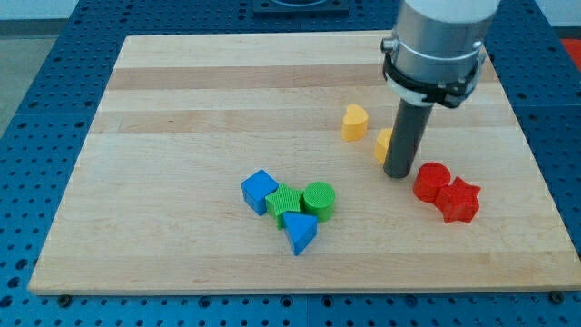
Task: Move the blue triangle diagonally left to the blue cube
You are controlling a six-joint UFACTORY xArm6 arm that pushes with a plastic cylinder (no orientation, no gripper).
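On the wooden board point(182, 82), going from the view's left, the blue cube point(260, 191) sits just left of a tight cluster. It touches a green block point(283, 202), ribbed on top, which adjoins the green cylinder point(319, 199). The blue triangle point(300, 232) lies just below these two, touching the green block, diagonally down-right of the cube. Further right a yellow heart-like block point(354, 122) stands alone. My tip point(397, 174) rests on the board, partly hiding another yellow block point(384, 143) whose shape I cannot make out; there is no hand to open or close. Right of the tip, a red cylinder point(431, 181) touches a red star point(459, 201).
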